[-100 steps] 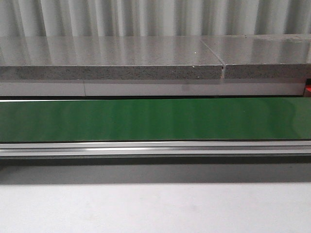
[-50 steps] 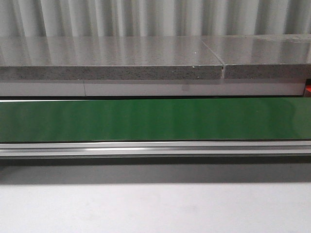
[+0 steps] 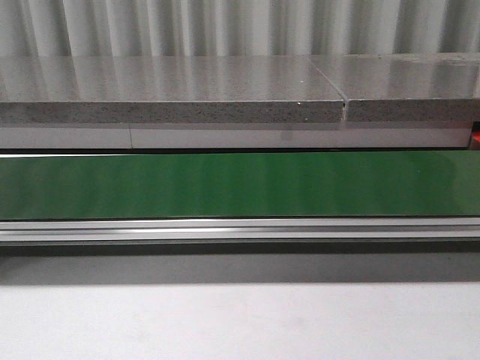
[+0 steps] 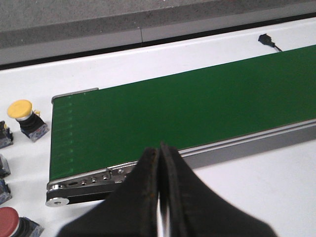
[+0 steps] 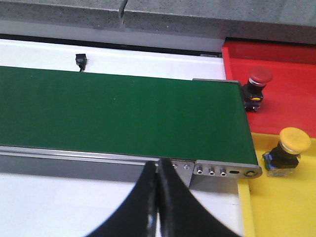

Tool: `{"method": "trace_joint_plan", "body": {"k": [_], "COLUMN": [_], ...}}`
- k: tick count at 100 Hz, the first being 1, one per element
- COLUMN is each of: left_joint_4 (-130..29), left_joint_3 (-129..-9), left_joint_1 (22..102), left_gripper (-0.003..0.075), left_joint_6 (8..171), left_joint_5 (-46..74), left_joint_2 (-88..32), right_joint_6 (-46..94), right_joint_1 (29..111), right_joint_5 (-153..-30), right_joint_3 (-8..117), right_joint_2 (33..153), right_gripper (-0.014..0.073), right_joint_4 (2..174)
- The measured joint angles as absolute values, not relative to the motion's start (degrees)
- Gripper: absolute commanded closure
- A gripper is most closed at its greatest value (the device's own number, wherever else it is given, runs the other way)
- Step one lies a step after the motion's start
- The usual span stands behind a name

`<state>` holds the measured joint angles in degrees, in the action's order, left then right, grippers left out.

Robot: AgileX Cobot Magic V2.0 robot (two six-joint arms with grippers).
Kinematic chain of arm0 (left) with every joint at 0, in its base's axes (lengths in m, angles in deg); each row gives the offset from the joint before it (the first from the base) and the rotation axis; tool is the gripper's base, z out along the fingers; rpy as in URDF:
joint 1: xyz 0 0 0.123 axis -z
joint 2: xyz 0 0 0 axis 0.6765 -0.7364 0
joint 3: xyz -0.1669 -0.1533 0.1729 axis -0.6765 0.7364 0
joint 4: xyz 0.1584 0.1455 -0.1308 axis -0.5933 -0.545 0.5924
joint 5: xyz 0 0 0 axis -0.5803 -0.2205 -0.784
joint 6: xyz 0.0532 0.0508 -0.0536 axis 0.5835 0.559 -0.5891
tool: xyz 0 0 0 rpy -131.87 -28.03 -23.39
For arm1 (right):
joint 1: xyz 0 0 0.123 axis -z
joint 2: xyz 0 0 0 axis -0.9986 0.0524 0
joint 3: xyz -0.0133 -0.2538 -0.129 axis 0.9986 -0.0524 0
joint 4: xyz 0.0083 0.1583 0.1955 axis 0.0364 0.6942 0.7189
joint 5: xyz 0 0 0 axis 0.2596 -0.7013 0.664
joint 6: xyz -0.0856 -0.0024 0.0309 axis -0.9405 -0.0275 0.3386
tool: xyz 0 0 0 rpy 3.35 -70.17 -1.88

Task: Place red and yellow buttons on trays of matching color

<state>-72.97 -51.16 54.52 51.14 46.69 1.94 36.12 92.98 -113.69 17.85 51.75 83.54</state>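
Red and yellow mushroom-head push buttons are partly sorted. One red-capped button (image 5: 258,84) stands on the glossy red plastic tray (image 5: 291,59) at the right end of the green conveyor belt (image 5: 123,116), and one yellow-capped button (image 5: 289,148) stands on the yellow plastic tray (image 5: 276,207) just near of it. At the belt's left end, on the white tabletop (image 4: 266,182), a yellow-capped button (image 4: 27,118) and a red-capped button (image 4: 15,224) wait, with a few more dark switch bodies (image 4: 4,136) cut off by the picture edge; these seem left to do. The belt is matte, framed by a brushed aluminium rail (image 5: 98,163); the caps are smooth rounded domes on blocky dark bases. The left pincer (image 4: 160,197) and the right pincer (image 5: 158,197) are both clenched on nothing, black fingers pressed together, hovering near of the belt.
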Motion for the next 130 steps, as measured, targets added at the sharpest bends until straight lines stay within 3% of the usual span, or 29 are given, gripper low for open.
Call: {"method": "trace_joint_plan", "body": {"k": [32, 46, 63, 70, 130], "left_joint_4": [-76.69, -76.69, -76.69, -76.69, -71.11], "left_joint_3": [-61.46, -64.69, -66.55, -66.80, -73.97], "left_joint_1": [48.93, 45.09, 39.82, 37.25, 20.92], "left_gripper": [0.0717, 0.0560, 0.0269, 0.0216, 0.0216], "left_joint_6": [43.62, 43.62, 43.53, 43.53, 48.53], "left_joint_5": [47.34, 49.17, 49.39, 49.72, 54.74], "left_joint_2": [-15.55, -21.47, -27.13, -28.97, -49.53], "right_joint_6": [36.12, 36.12, 36.22, 36.22, 36.22], "right_joint_1": [92.98, 92.98, 92.98, 92.98, 92.98], "right_joint_5": [-113.69, -113.69, -113.69, -113.69, -113.69], "right_joint_3": [17.82, 17.82, 17.82, 17.82, 17.82], "right_joint_2": [51.75, 51.63, 51.63, 51.63, 51.63], "right_gripper": [0.0660, 0.0660, 0.0660, 0.0660, 0.0660], "right_joint_4": [83.54, 83.54, 83.54, 83.54, 83.54]}}
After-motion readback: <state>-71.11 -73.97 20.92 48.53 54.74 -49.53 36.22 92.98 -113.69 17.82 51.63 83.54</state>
